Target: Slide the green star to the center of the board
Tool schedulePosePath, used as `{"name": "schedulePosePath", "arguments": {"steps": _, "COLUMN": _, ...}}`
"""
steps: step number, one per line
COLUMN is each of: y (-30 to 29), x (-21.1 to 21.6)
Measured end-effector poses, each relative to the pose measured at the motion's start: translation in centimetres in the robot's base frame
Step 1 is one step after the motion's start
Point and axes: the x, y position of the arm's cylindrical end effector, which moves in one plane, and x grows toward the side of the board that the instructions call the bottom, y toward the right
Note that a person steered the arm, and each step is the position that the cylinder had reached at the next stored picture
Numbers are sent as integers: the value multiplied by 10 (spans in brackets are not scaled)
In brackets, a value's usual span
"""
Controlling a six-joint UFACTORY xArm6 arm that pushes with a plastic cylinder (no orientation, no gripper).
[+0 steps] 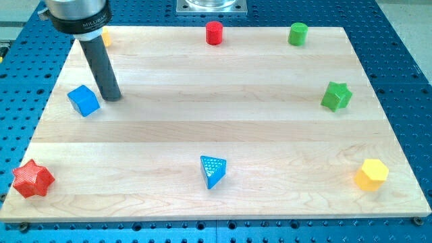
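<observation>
The green star [335,96] lies near the right edge of the wooden board [223,121], in its upper half. My tip [111,96] rests on the board at the view's left, just right of the blue cube [84,100] and far to the left of the green star.
A red cylinder [214,32] and a green cylinder [298,34] sit along the top edge. A yellow block [106,37] is partly hidden behind the rod at top left. A red star [32,179] is at bottom left, a blue triangle [213,171] at bottom middle, a yellow hexagon [372,175] at bottom right.
</observation>
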Motion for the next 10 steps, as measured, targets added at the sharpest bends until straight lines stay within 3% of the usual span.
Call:
{"name": "schedulePosePath", "arguments": {"steps": 4, "y": 10, "x": 2}}
{"name": "schedulePosePath", "arguments": {"steps": 5, "y": 49, "x": 1}}
{"name": "schedulePosePath", "arguments": {"steps": 7, "y": 236, "x": -43}}
{"name": "schedulePosePath", "arguments": {"steps": 9, "y": 456, "x": -34}}
{"name": "schedulePosePath", "arguments": {"steps": 10, "y": 461, "x": -2}}
